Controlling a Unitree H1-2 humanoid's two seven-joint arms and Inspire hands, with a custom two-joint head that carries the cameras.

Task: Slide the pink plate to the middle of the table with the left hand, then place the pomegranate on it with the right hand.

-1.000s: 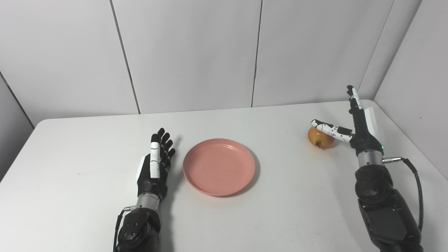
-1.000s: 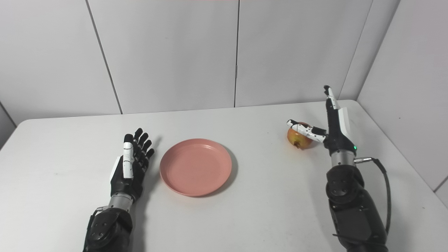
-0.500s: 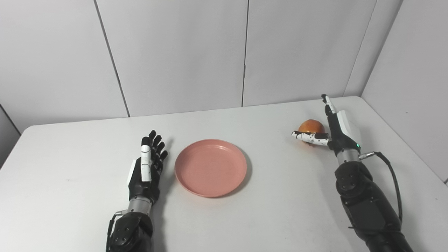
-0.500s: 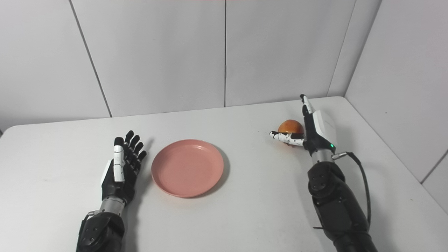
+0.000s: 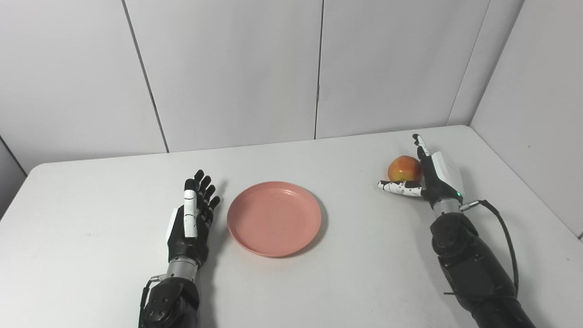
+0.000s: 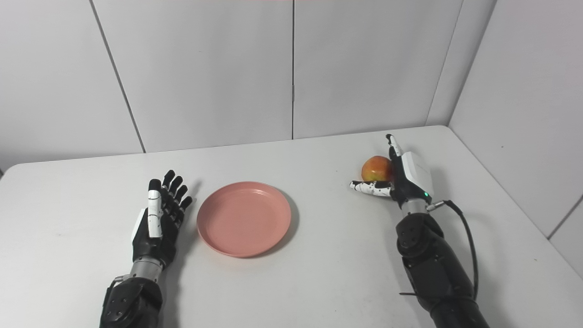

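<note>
The pink plate [image 5: 274,217] lies flat near the middle of the white table [image 5: 91,191]. My left hand [image 5: 191,221] rests just left of the plate's rim, fingers straight and apart, holding nothing. The pomegranate [image 5: 403,168], red and yellow, sits on the table at the right. My right hand [image 5: 430,175] stands on edge against its right side, fingers stretched along it and the thumb pointing left in front of it. The hand is open and not closed around the fruit.
Grey wall panels [image 5: 227,68] stand close behind the table, and another wall [image 5: 537,91] runs along its right side. The table's right edge passes just beyond my right arm [image 5: 473,273], which trails a black cable [image 5: 505,237].
The camera turned right early on, shifting the whole picture left. My right hand came down and nearer beside the pomegranate, its thumb now lower in front of the fruit. Left hand and plate stayed still.
</note>
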